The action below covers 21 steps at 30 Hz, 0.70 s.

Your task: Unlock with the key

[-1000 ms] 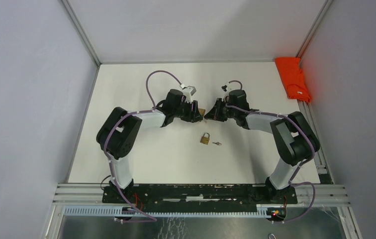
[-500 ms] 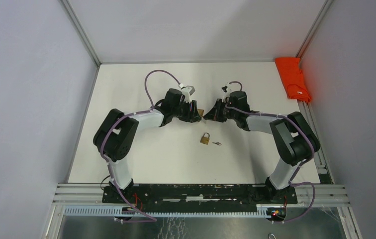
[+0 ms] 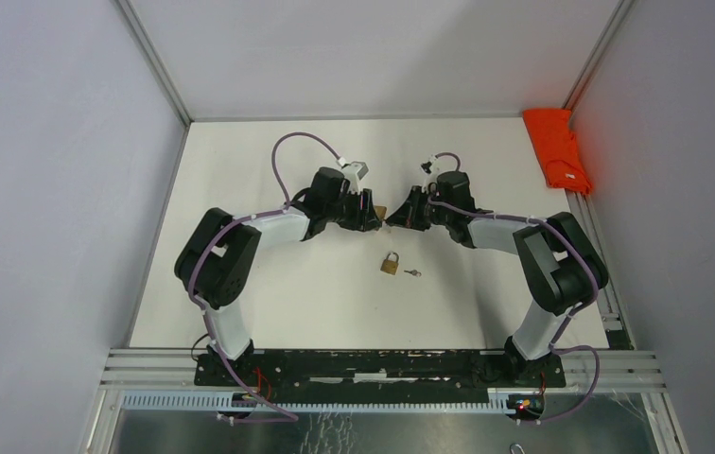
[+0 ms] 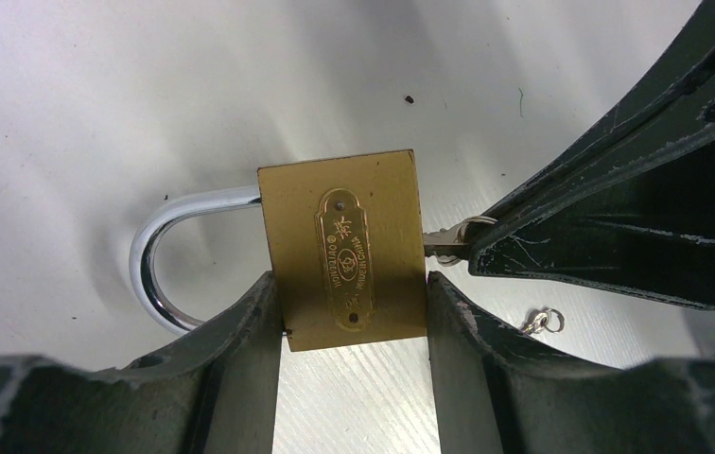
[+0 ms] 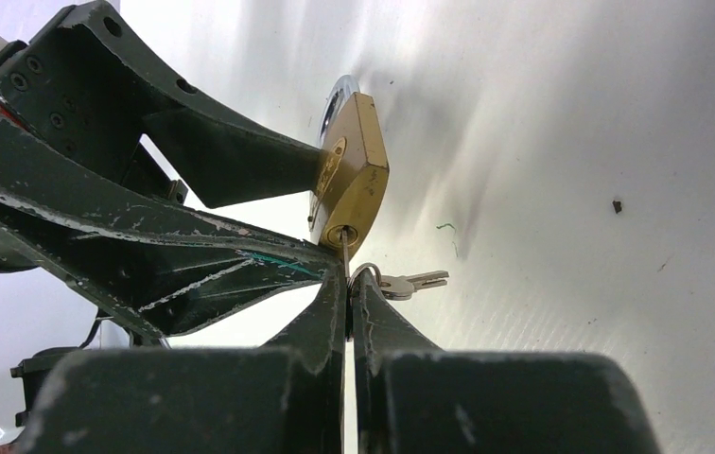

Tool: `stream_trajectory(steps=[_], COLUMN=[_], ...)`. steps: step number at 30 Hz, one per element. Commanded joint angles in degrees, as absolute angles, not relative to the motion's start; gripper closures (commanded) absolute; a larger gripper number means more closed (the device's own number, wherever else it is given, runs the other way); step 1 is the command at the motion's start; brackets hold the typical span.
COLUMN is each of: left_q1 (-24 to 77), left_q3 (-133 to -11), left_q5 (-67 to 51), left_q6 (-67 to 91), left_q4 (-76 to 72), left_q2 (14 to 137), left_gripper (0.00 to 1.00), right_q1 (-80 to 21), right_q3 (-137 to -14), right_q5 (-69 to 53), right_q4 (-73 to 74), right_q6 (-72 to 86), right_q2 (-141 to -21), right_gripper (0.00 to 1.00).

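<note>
Clamped by its sides in the left hand (image 4: 349, 322), the brass padlock (image 4: 344, 251) points its shackle (image 4: 150, 265) away from the right hand (image 5: 349, 303), pinched together on the key (image 5: 345, 253), whose blade enters the keyhole (image 5: 340, 230) along the lock's long axis.

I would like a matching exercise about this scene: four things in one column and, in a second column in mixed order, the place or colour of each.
Things:
1. held padlock
2. loose padlock
3. inserted key
4. cloth

Places or colours:
A. orange, at the far right corner
B. clamped between the fingers of the left pincer
C. lying free on the table
D. pinched in the right pincer, its tip in the keyhole

Pairs: 1-B, 2-C, 3-D, 4-A
</note>
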State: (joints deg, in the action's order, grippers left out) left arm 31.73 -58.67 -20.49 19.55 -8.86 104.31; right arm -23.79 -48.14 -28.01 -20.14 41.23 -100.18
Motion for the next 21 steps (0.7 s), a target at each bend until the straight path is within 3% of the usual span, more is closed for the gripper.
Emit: stream_trajectory(steps=[1, 21], left_q1=[35.1, 35.5], left_q3=[-61.6, -62.8], left_q5=[-37.4, -39.2], left_q6=[26.2, 26.8], left_q4=[-22.3, -21.9], left_q2=[97.3, 94.3], left_gripper=[0.98, 0.98], right_q1=[-26.1, -27.7], right_q3=[-52.1, -56.1], right_q5=[-25.4, -24.4], right_q4=[-20.6, -17.9], right_q6=[38.9, 38.2], right_q2=[-102.0, -104.9], right_gripper=[1.00, 1.00])
